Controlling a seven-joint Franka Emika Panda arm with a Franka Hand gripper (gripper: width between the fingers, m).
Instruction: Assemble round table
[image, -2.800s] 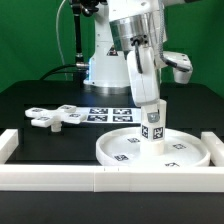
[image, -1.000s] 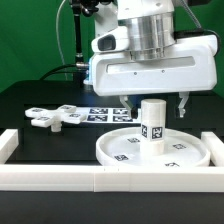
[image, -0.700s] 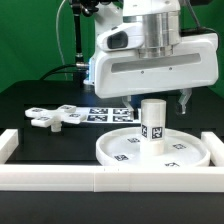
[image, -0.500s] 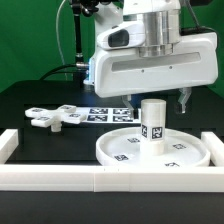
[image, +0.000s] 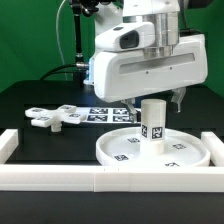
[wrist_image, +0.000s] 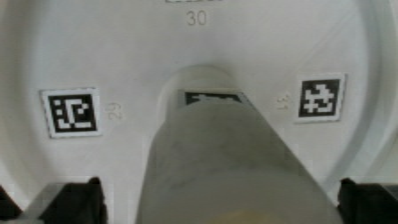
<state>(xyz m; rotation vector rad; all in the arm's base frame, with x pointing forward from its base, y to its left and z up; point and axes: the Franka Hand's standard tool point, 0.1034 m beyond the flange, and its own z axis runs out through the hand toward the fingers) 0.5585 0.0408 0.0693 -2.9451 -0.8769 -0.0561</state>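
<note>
Black counter (image: 30, 100), exterior view. White frame (image: 110, 178) runs along the front edge. Claw (image: 154, 101) hangs over the post w/ fingers (wrist_image: 79, 198) spread wide, gripping nothing. Round disc (image: 150, 163) lies flat behind frame wall. Cross-shaped foot (image: 55, 117) lies apart, toward exterior view's left. Post (image: 152, 125) stands upright at disc centre.
</note>
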